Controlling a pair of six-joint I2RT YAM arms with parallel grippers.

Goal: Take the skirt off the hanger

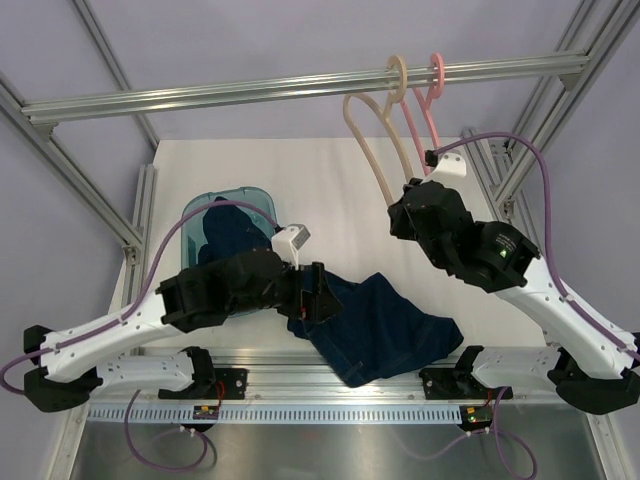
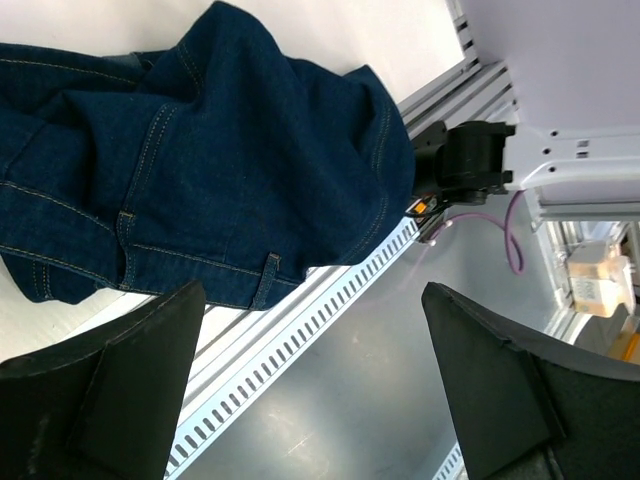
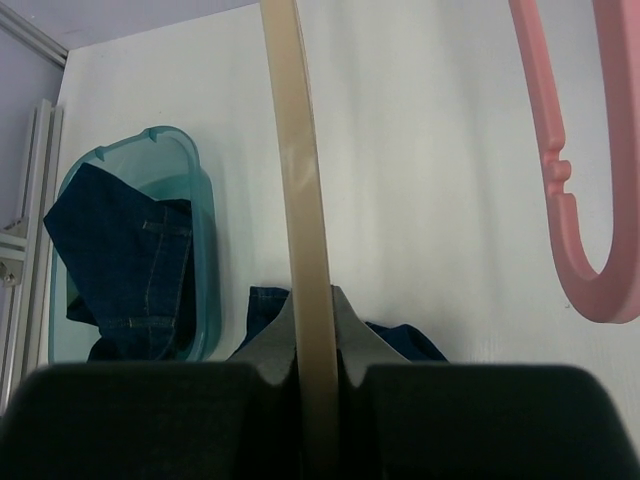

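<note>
From where I stood, the denim skirt (image 1: 385,325) lay off the hanger in a crumpled heap on the white surface (image 1: 330,180). Its near side spilled over the front edge onto the metal rail between the two arm bases. The left wrist view showed its seams and belt loops (image 2: 200,150), with the waistband edge draped over the metal rail. The left pincer (image 1: 320,295) hovered just at the skirt's left end, its two black fingers (image 2: 130,380) spread wide with nothing between them. Over on the right, the right pincer (image 1: 408,200) was pressed together on the lower arm of the beige hanger (image 1: 375,140). The right wrist view showed the pale bar (image 3: 300,200) running straight down into the closed tips (image 3: 315,310). That hanger was bare and hooked on the overhead bar (image 1: 250,92), and just beside it hung a pink hanger (image 1: 420,115), bare too and touched by nothing. At the left of the surface sat a teal tub (image 1: 255,195) holding another dark denim garment (image 1: 230,230), well apart from the hangers.
</note>
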